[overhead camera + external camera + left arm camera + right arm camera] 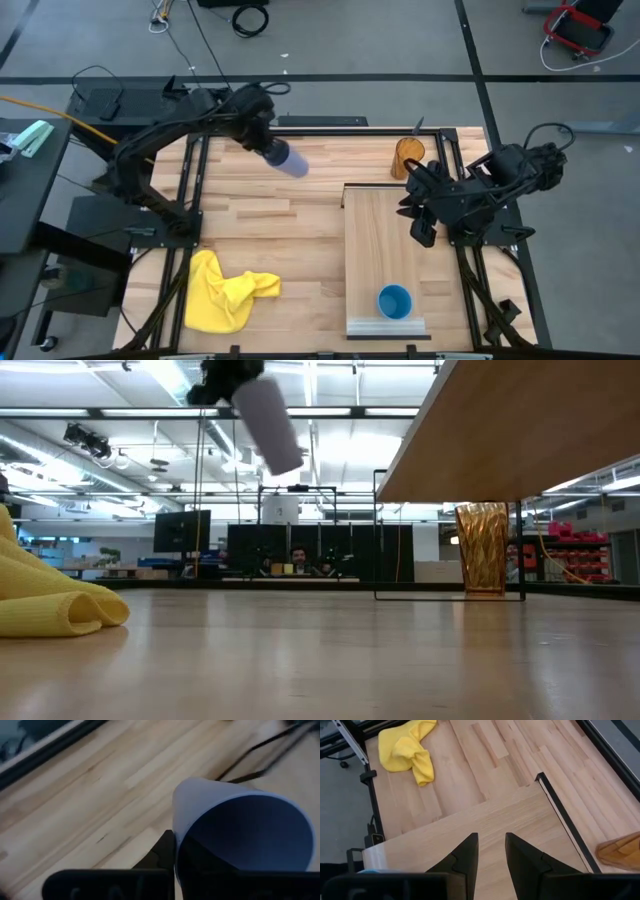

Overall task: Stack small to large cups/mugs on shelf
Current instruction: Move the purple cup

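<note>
My left gripper (262, 143) is shut on the lavender cup (288, 159), high above the far middle of the table; the cup also shows in the low view (270, 422). The blue cup (394, 301) stands mouth up on the near end of the raised pale shelf (385, 235). The amber tumbler (407, 157) stands upright on the table beyond the shelf's far end, and the low view (482, 548) shows it too. My right gripper (491, 855) is open and empty, above the shelf's far part. My left gripper holds the lavender cup by its rim (176, 845), at the open end. One finger (164, 851) lies outside the wall; the other seems to be inside the cup, in shadow. The cup is lifted clear and slants down away from the gripper, its closed bottom (285, 460) lowest.
A crumpled yellow cloth (225, 290) lies at the near left of the table. The shelf stands on thin black legs (376, 535), with room under it. Black frame rails (192, 190) run along the table's left and right sides.
</note>
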